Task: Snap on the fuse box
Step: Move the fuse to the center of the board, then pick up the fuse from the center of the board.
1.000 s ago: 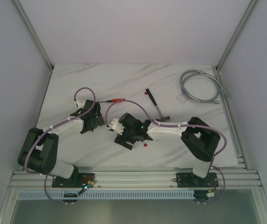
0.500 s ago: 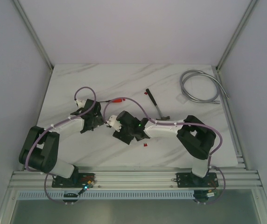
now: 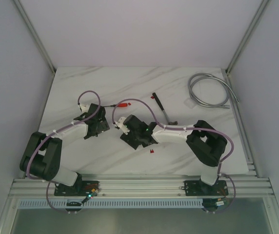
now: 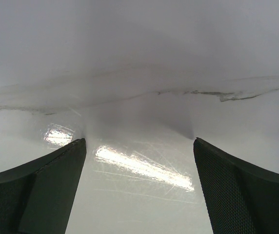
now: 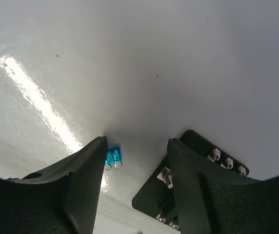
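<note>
Black plastic fuse box [image 5: 225, 161] w/ silver screw terminals, partly hidden by a finger of R gripper [image 5: 137, 141]. R gripper jaws parted, gripping nothing; L gripper [image 4: 139, 141] fully released.

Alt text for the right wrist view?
The right gripper, open with nothing between its jaws, points down at a white table. A small blue fuse lies by one fingertip; the black fuse box sits partly under the other.

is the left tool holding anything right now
No, the left tool stands wide open, with only bare white table showing in the gap.
</note>
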Robot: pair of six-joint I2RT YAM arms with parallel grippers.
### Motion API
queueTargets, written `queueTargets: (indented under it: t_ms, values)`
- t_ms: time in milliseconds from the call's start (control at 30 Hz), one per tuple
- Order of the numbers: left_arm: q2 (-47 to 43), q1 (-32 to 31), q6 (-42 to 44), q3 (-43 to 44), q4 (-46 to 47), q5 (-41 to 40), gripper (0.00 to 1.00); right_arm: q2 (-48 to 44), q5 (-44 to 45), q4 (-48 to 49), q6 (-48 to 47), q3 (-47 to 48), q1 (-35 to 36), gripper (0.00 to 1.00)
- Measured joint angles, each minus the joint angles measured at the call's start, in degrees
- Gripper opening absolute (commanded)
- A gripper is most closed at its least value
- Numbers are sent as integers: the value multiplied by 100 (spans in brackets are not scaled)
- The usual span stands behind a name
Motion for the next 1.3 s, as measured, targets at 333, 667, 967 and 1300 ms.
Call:
queueTargets:
  t_ms: [333,667,967,1300]
  values:
    - [0,-28,20,-2,2,0,100,-199,155,-509,339,-50,-2,64]
    - [0,-70,24,0,4,4,100,-468,-321,-719,-98,-37,-2,65]
    - [0,-74,61,0,4,24,100,-295,-675,-1119,-1019,280,-11,61]
    - [0,-74,66,0,7,28,100,7,-691,-1325,-1366,400,-11,57]
